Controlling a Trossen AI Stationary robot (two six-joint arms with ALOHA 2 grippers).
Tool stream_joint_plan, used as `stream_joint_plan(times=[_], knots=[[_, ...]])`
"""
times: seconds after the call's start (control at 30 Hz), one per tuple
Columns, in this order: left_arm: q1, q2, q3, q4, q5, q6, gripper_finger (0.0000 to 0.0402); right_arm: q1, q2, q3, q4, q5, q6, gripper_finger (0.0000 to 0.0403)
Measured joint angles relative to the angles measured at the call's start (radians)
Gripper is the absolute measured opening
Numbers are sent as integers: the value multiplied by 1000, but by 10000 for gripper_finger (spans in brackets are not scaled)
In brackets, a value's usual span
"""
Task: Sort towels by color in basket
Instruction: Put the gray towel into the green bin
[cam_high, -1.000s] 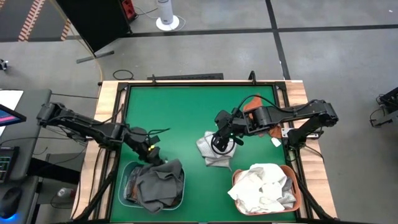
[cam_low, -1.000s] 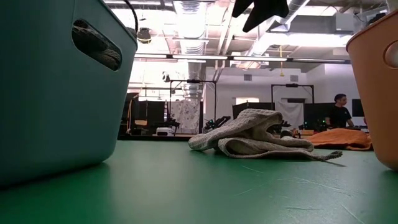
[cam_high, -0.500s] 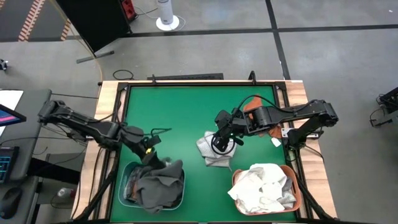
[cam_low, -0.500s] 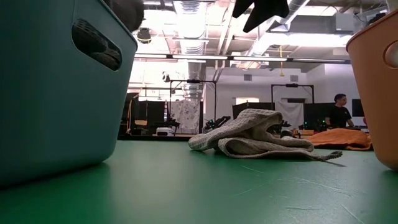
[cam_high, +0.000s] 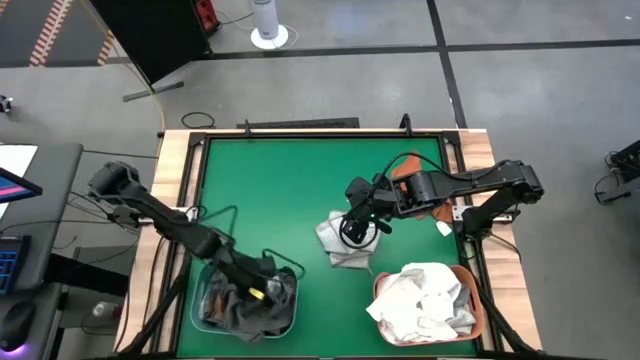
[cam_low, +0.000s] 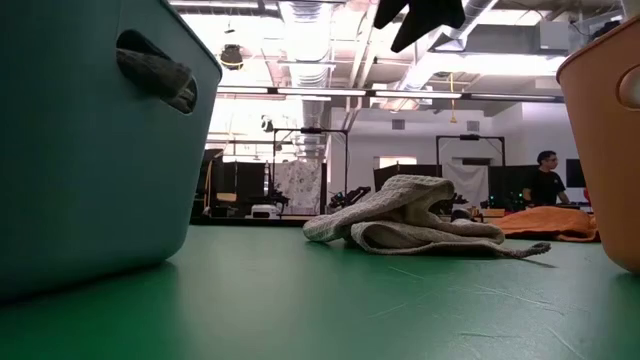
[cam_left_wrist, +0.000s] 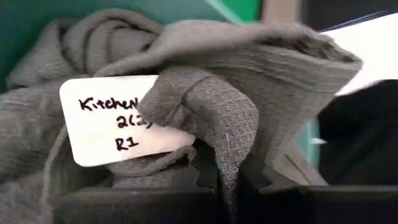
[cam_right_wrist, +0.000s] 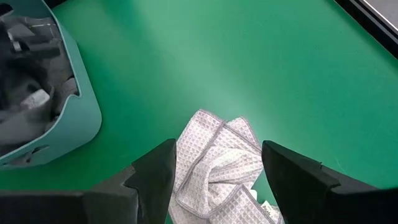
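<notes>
My left gripper (cam_high: 257, 291) is down inside the teal basket (cam_high: 200, 318) at the table's near left, shut on a dark grey towel (cam_high: 240, 305) that fills the basket. A white handwritten tag (cam_left_wrist: 118, 118) lies on that towel. My right gripper (cam_high: 355, 222) hangs open above a light grey waffle towel (cam_high: 343, 243) that lies crumpled on the green mat; in the right wrist view its fingers stand apart over the towel (cam_right_wrist: 214, 168). White towels (cam_high: 425, 300) are heaped in the orange basket (cam_high: 478, 318). A rust orange towel (cam_high: 432, 212) lies under the right arm. My left gripper (cam_left_wrist: 224, 180) pinches a raised fold of the dark grey towel (cam_left_wrist: 211, 118) between its two fingers. It comes from above, slanting toward the table's near right. The rest of the towel lies bunched in the teal basket; how many layers are in the fold I cannot tell.
The teal basket (cam_low: 90, 140) and the orange basket (cam_low: 612, 130) stand at the near edge with the light grey towel (cam_low: 410, 220) between and beyond them. Bare green mat (cam_high: 290, 180) spreads over the far half. A person (cam_low: 545, 180) shows far back in the room.
My left gripper has moved toward the near edge and down into the teal basket, and has shut on the dark grey towel. The towel, earlier draped over the basket's far rim, now laps over its near rim.
</notes>
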Motion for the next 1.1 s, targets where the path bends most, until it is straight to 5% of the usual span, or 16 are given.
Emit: stream_joint_plan(times=[0.3,0.6,1.1], knots=[[-5,253,140,-165,-58,-17,9,0,0,0,-10,0,0,265],[4,328,140,-204,-68,2,19,2,0,0,-24,-5,0,265],[43,148,175,-211,8,-30,235,8,3,0,-58,-49,-50,265]])
